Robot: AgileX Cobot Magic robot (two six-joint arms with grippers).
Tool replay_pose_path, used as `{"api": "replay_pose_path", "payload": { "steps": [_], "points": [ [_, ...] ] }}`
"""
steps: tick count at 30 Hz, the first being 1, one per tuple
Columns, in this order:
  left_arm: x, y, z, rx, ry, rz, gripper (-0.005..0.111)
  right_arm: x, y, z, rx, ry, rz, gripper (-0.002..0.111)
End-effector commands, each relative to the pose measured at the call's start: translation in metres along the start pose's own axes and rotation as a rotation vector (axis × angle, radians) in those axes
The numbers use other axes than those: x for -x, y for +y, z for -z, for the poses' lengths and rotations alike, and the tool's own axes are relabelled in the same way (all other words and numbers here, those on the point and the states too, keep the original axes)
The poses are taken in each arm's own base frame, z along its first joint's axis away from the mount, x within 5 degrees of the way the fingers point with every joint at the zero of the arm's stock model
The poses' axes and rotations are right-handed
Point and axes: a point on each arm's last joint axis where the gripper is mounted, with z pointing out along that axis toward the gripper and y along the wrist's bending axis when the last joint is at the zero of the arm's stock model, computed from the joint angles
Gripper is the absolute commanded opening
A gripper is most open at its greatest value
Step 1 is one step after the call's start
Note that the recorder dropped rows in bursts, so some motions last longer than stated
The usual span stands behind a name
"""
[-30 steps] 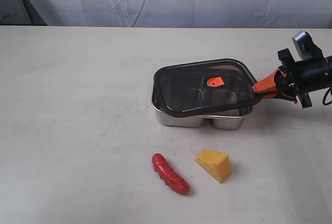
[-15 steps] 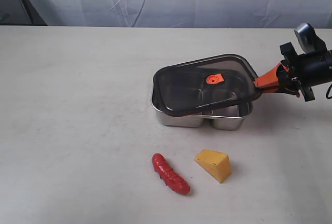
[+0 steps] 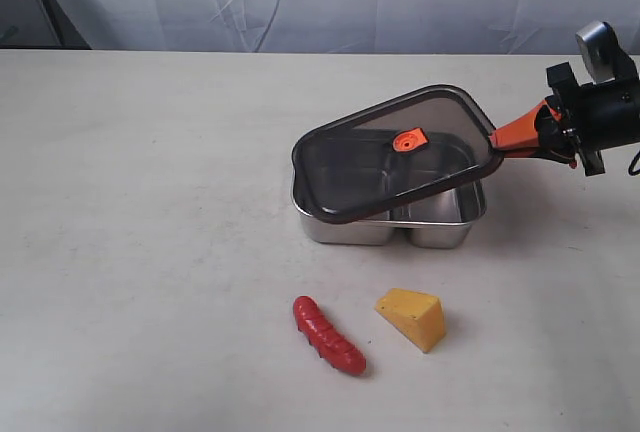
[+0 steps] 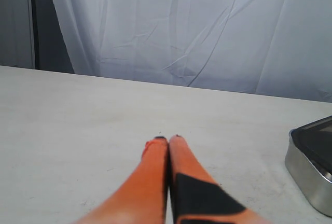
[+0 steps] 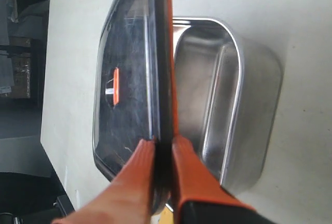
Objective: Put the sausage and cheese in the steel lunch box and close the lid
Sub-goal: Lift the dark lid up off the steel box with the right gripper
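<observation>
The right gripper (image 3: 497,144) has its two orange fingers pinched tight on the rim of the lid (image 3: 372,167), a dark smoky translucent rectangle with rounded corners. The lid sits tilted over the steel lunch box (image 3: 430,233): its right edge, in the gripper, stands clear of the box, while its low left end sits on the box's left rim. At the lid's centre is a small orange-red valve (image 3: 408,139). In the right wrist view the lid shows edge-on, a thin dark slab between the smooth orange fingers (image 5: 189,169).

The lunch box is shiny stainless steel with rounded corners and a polished wall (a central divider shows through the lid and in the open gap beneath it). It rests on a matte, off-white table (image 3: 150,202).

Nearer the camera than the box, and well apart from it, lie the sausage (image 3: 328,335), glossy red, ridged and round-ended, and just to its right the cheese (image 3: 412,318), a yellow-orange wedge with a paler top. The two do not touch.

The left gripper (image 4: 167,139) has its tapered orange fingers pressed together with nothing between them, over bare tabletop.
</observation>
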Motion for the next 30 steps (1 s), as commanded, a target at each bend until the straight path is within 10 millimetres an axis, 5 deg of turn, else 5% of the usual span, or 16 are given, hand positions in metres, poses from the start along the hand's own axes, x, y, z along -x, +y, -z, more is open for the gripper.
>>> {"api": "replay_pose_path", "payload": {
  "steps": [1,30],
  "points": [
    [0.0007,-0.0007,0.0002,-0.011,-0.010,0.010,0.000,0.0000,0.0025,0.0014,-0.004,-0.006,0.024,-0.001],
    [0.0007,-0.0007,0.0002,-0.010,-0.010,0.008,0.000,0.0065,0.0107,0.0040,0.038,-0.081,0.039,-0.001]
  ]
}}
